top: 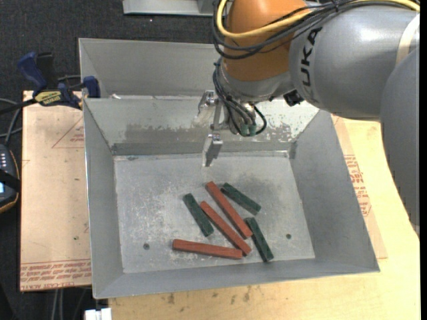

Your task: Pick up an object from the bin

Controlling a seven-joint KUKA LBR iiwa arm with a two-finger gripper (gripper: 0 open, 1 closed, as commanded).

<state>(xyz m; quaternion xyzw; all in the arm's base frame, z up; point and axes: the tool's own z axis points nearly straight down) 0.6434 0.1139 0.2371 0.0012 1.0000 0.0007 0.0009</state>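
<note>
Entry: gripper (212, 149), grip state not discernible, apparently carrying nothing, poised over the rear floor of the bin (100, 179); nearest candidate is the long red-brown bar (228, 209) mid-floor, beside a dark green bar (240, 198); best taken across its narrow width, clear of neighbours.

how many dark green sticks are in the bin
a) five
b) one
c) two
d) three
d: three dark green sticks lie on the floor of the bin. That one is at the left of the cluster, another is at its far side, and a third is at its right end. They lie mixed in with red-brown sticks.
</note>
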